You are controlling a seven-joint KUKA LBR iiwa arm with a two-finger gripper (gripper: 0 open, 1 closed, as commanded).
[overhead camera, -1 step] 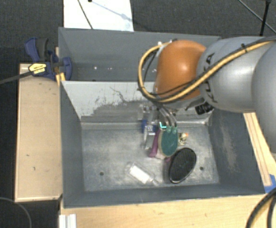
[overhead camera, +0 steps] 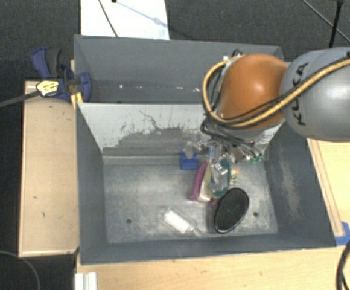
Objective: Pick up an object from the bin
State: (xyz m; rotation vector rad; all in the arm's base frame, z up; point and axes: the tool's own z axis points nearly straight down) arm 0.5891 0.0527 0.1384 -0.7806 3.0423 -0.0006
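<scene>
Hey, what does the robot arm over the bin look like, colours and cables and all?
The arm is a thick, rounded silver-grey link with black lettering. Its wrist wears a glossy orange dome cover, looped by yellow and black cables. Below sits a small metal gripper.

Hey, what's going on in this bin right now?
A KUKA arm reaches in from the right, and its gripper is low in the grey metal bin, over a small heap right of the middle. Nearest to it are a purple stick-shaped thing, a small blue piece and a black oval object. A white block lies apart near the front. I can't tell whether anything is gripped yet.
</scene>
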